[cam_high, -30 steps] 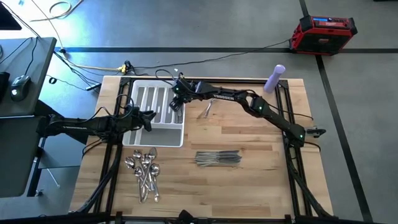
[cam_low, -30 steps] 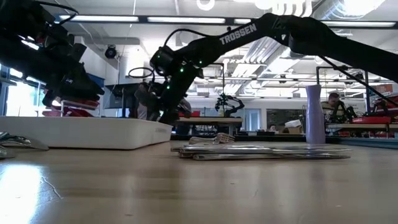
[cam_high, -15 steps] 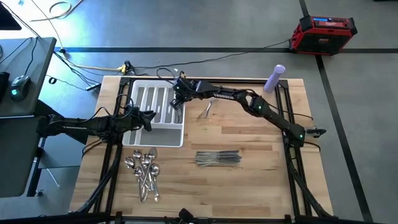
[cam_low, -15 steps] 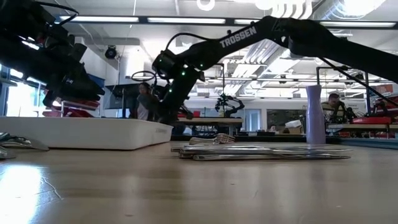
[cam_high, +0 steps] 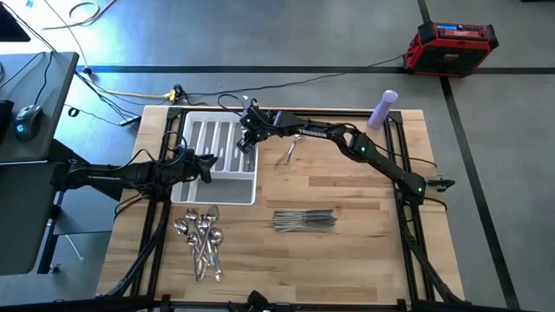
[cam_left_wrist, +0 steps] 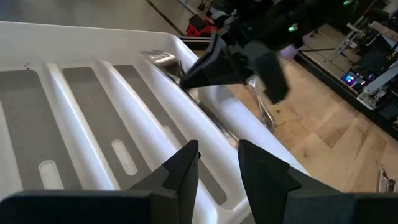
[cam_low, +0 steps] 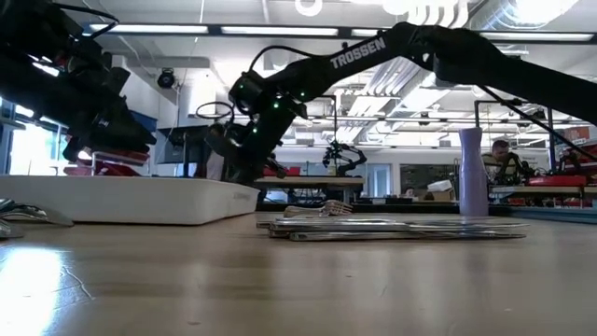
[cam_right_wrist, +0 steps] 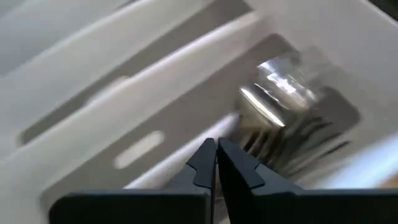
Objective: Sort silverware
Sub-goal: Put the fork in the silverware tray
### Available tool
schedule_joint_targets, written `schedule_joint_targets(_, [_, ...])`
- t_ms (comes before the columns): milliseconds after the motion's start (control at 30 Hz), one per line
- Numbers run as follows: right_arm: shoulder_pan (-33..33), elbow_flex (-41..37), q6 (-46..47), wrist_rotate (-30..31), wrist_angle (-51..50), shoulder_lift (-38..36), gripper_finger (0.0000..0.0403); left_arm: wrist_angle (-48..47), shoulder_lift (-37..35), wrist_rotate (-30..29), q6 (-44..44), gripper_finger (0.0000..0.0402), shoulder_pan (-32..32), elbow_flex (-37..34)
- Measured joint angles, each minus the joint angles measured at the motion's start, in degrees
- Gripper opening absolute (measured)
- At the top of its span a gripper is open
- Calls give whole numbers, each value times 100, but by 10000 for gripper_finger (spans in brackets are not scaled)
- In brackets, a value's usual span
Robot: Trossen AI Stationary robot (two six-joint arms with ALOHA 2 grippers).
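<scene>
Silverware (cam_right_wrist: 283, 102) blurs in tray (cam_right_wrist: 93, 56); right end effector (cam_right_wrist: 216, 163) closed, empty.

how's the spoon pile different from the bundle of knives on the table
The spoon pile sits near the table's front left, just below the white tray; the knife bundle lies toward the front middle, apart from the tray.
The spoons are scattered loosely, overlapping at different angles; the knives lie parallel in one tight row, running left to right.
The spoons show rounded bowls; the knives look long and thin.
Both are shiny silver metal, lying flat on the wooden table, with neither gripper on them.
</scene>
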Motion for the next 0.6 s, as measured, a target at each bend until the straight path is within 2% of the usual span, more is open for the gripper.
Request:
schedule_joint_targets(133, [11,-2,-48,-315,8,-88,0,-9,0,0,2,97,0,0])
schedule_joint_targets(400, [26,-2,-42,-34,-93,-107,3,-24,0,0,2,97,0,0])
schedule_joint_targets(500, [-11,-2,-28,85,-180,-92,25,-24,0,0,2,97,0,0])
schedule_joint_targets(600, [-39,-2,178,198,-136,-47,67,-22,0,0,0,97,0,0])
